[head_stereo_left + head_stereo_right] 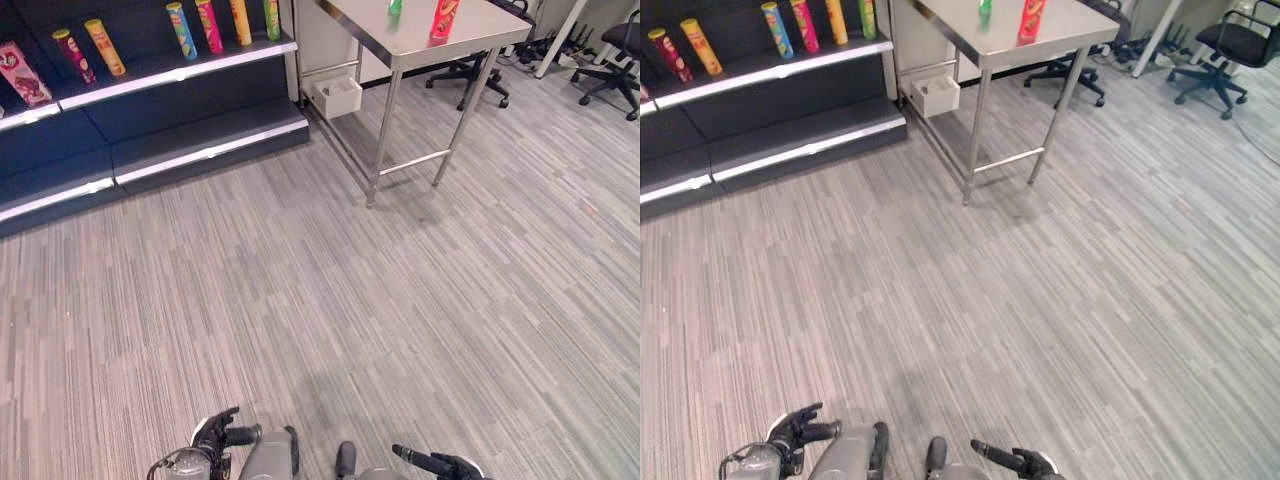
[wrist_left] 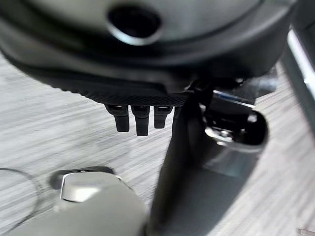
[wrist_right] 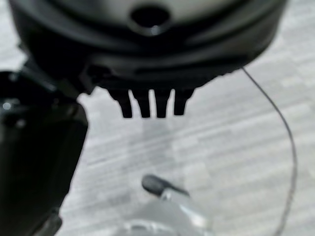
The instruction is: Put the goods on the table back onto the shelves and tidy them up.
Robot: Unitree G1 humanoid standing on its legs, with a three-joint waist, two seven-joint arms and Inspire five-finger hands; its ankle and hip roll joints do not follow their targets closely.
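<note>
**Two goods wait on the table, both hands empty**

Two items stand on the steel table [image 1: 400, 45] at about one o'clock: a red can [image 1: 444, 17] near its right end and a small green bottle [image 1: 395, 6] just beside it toward the shelves; both are upright and well apart from the robot, so neither is within reach yet. Shelves [image 1: 180, 65] run at eleven o'clock; several tall cans [image 1: 181, 30] lean in a spaced row on the upper tier, which suggests where the goods belong; the lower tiers look bare. A white box [image 1: 337, 96] sits under the table's far end; office chairs [image 1: 470, 70] sit at two o'clock. Left hand [image 1: 218, 434] hangs low at seven o'clock, fingers relaxed and straight, holding nothing; right hand [image 1: 440, 464] at five o'clock likewise, fingers extended and empty. My judgement: walking to the table comes first.
</note>
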